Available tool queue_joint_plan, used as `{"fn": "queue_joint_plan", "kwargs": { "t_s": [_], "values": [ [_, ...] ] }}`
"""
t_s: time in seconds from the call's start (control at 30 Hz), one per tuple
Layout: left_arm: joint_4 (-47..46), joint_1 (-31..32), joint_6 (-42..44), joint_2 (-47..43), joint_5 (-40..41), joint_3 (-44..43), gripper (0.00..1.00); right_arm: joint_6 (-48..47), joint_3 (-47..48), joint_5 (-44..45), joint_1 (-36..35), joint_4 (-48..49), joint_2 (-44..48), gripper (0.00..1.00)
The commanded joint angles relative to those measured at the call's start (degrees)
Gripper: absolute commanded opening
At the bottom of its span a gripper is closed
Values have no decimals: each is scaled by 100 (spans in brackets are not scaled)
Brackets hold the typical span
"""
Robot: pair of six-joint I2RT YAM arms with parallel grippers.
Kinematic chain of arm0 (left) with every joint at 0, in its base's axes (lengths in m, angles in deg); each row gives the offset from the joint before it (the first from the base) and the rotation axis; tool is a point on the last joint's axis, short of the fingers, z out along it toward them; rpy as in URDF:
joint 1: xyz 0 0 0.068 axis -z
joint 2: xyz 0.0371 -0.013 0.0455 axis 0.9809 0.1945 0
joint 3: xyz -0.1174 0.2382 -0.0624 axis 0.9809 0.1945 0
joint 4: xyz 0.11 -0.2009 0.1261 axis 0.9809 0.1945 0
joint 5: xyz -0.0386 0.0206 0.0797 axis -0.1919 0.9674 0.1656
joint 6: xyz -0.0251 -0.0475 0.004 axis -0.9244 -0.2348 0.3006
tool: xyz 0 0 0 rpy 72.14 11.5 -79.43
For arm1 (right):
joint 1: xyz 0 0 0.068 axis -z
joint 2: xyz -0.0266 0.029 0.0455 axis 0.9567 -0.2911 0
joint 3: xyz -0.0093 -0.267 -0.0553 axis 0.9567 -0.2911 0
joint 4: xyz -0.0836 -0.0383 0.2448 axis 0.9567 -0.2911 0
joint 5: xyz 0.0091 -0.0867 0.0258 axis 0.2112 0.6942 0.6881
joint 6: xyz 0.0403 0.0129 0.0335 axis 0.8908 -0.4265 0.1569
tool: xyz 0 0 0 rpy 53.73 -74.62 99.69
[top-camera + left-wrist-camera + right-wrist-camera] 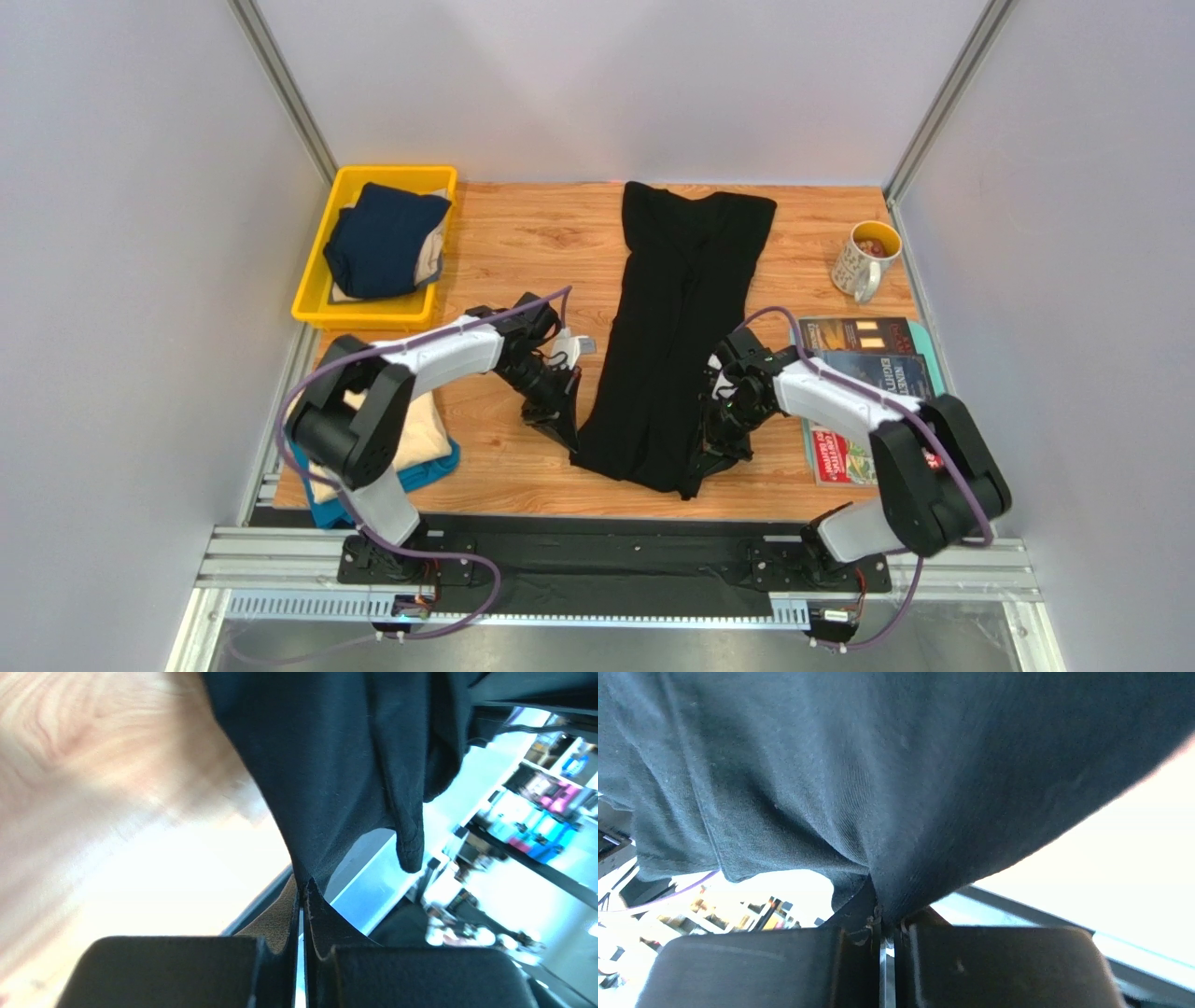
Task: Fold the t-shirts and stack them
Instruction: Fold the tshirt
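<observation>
The black t-shirt lies folded lengthwise into a long narrow strip down the middle of the table. My left gripper is shut on its near left corner, and the cloth rises from the pinched fingertips. My right gripper is shut on its near right corner, with cloth filling the right wrist view. The navy t-shirt sits folded in the yellow bin. A cream t-shirt lies folded on a teal-blue one at the near left.
A patterned mug stands at the far right. Colourful magazines lie at the right edge under my right arm. The table's near edge meets a metal rail.
</observation>
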Motion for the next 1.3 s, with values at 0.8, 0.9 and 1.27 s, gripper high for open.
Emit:
{"fn": "queue_joint_plan", "kwargs": {
  "t_s": [0.8, 0.9, 1.27],
  "values": [
    [1965, -35, 610, 2773, 2281, -6198, 0, -1126, 3968, 2193, 1122, -1899, -1523, 0],
    [1975, -61, 540, 3133, 2483, -6559, 0, -1302, 4487, 2413, 1254, -2031, -1919, 0],
    [982, -96, -128, 3108, 2686, -6603, 0, -1486, 5410, 2405, 1448, -2058, -2561, 0]
  ]
}}
